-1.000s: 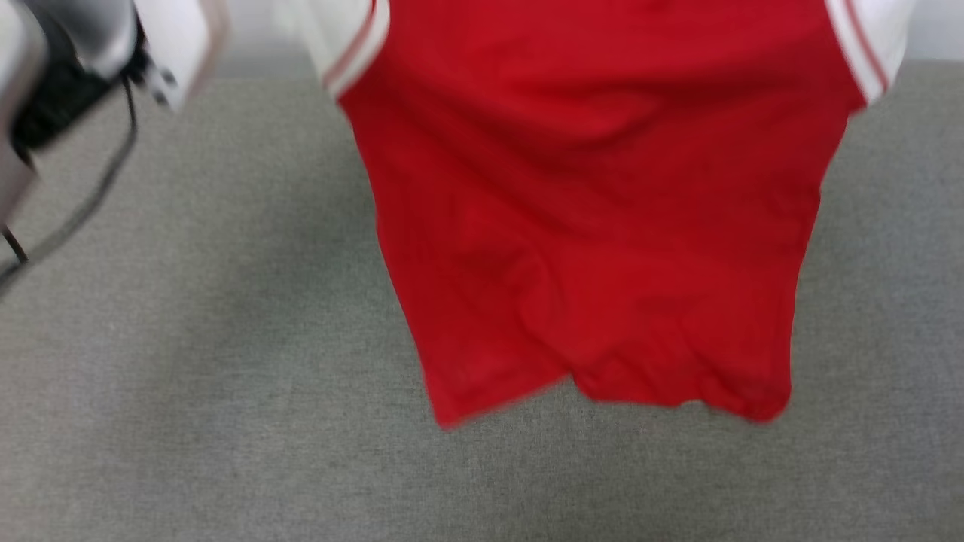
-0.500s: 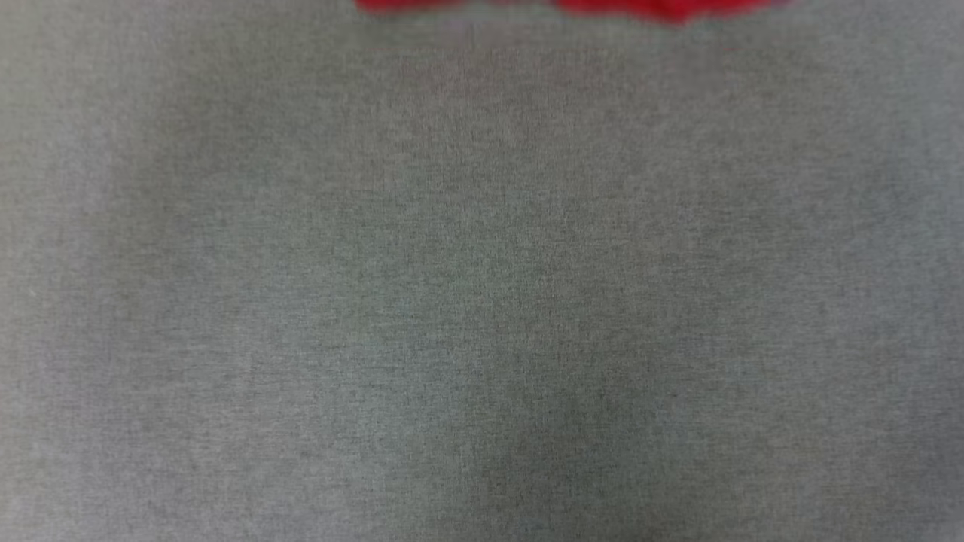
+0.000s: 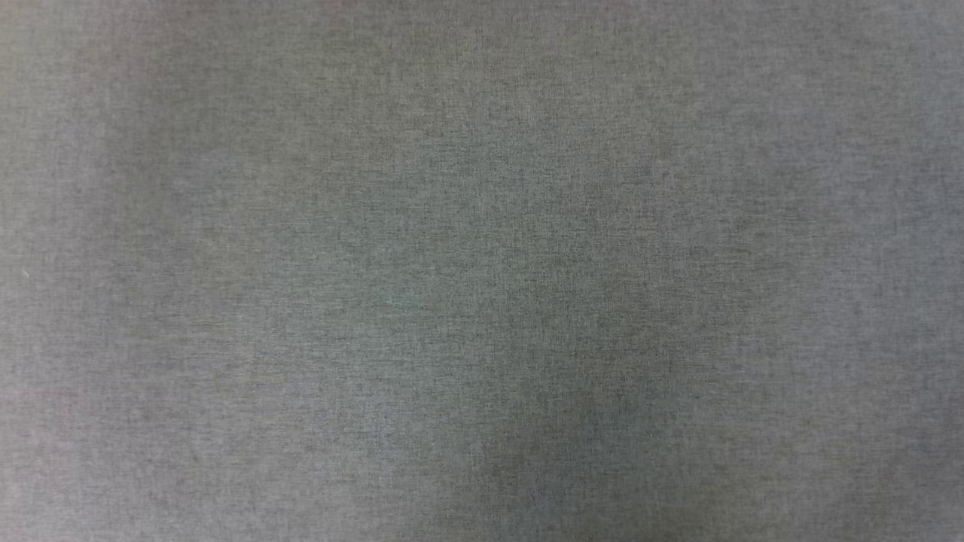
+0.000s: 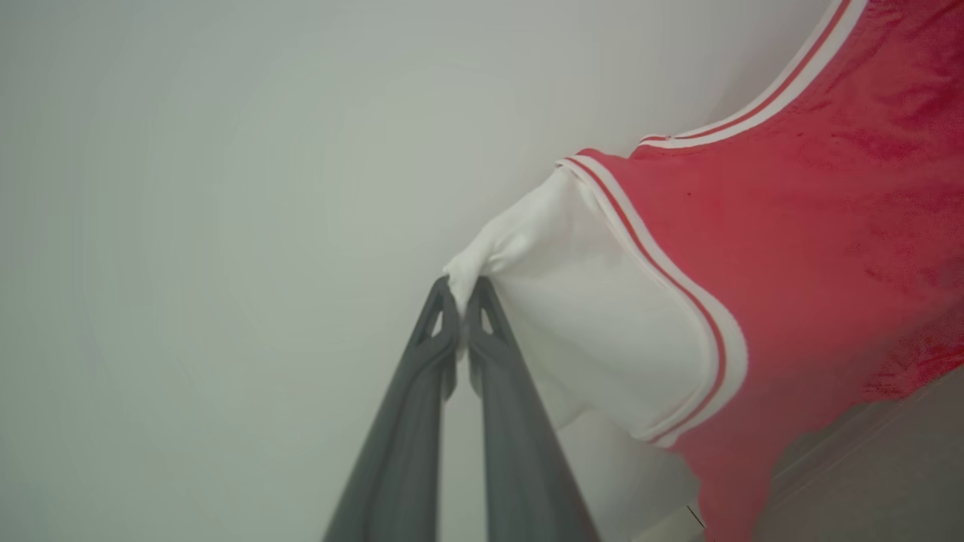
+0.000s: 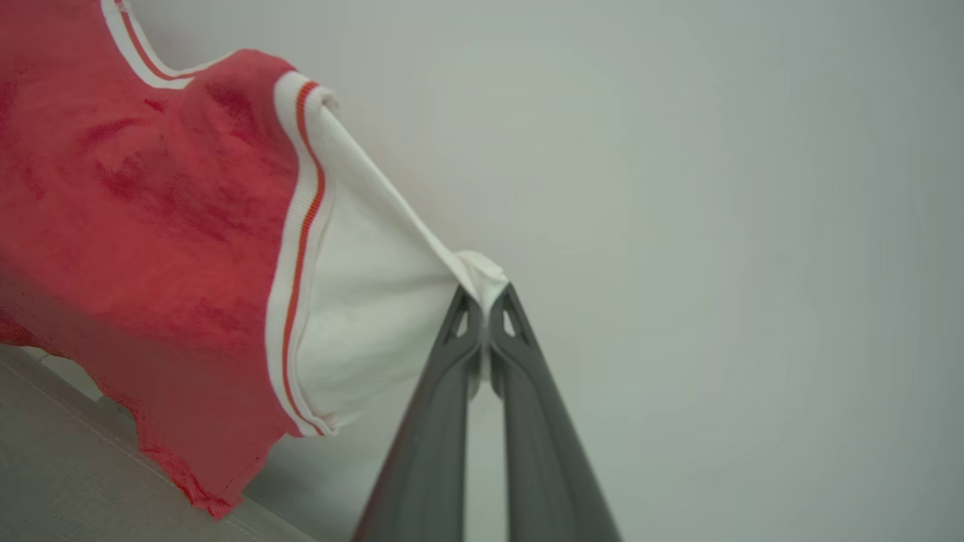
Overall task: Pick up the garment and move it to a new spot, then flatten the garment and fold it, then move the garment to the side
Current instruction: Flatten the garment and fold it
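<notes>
The garment [image 4: 791,248] is a red T-shirt with white sleeves and red-and-white striped seams, hanging in the air between both arms. In the left wrist view my left gripper [image 4: 461,290] is shut on the tip of one white sleeve [image 4: 602,316]. In the right wrist view my right gripper [image 5: 486,293] is shut on the tip of the other white sleeve [image 5: 369,301], and the garment's red body [image 5: 135,226] hangs away to the left. Its lower hem hangs close above the grey surface [image 5: 68,467].
The head view looks down on grey woven fabric [image 3: 482,271]. A pale plain wall [image 4: 226,226] stands behind the hanging shirt in both wrist views, and a strip of the grey surface [image 4: 889,482] shows at the lower right of the left wrist view.
The head camera has tilted down: the red shirt slid out of the top of its picture, leaving grey fabric. Both grips look unchanged.
</notes>
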